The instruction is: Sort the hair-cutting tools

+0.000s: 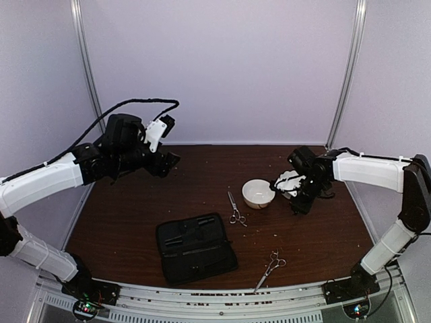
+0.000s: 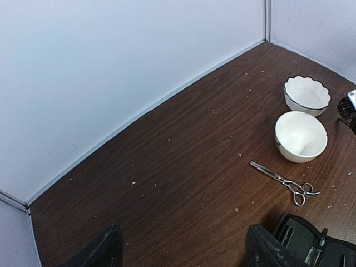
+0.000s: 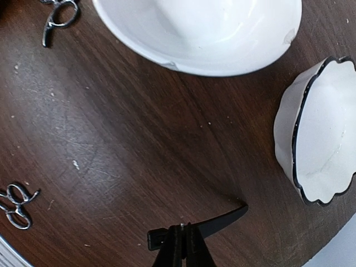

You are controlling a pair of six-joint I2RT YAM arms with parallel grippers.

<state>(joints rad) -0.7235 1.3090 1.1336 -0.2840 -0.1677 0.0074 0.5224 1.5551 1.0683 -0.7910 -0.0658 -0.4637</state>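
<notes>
Dark brown wood makes up the table (image 1: 135,222), boxed in by pale walls. Over it, a thin dark stick tool (image 3: 217,219) is pinched near its thicker end by the right gripper (image 3: 182,232), jaws pressed together on it; whether the tip touches the wood I cannot tell. Its long axis runs away from the fingers, pointed end aimed at the scalloped bowl (image 3: 328,133) just beyond the tip, while the plain bowl (image 3: 211,28) lies off to the side of that line. By my reading, the coming move is a short carry along the tool's own axis, over the dark rim, then a release. One pair of scissors (image 1: 236,210) lies flat just beside the plain bowl; a second pair of scissors (image 1: 271,266) lies near the front edge, both nearer the right arm. An open black case (image 1: 196,249) sits front-centre. The left gripper (image 2: 183,253) hangs at the back left, jaws spread wide, holding nothing.
</notes>
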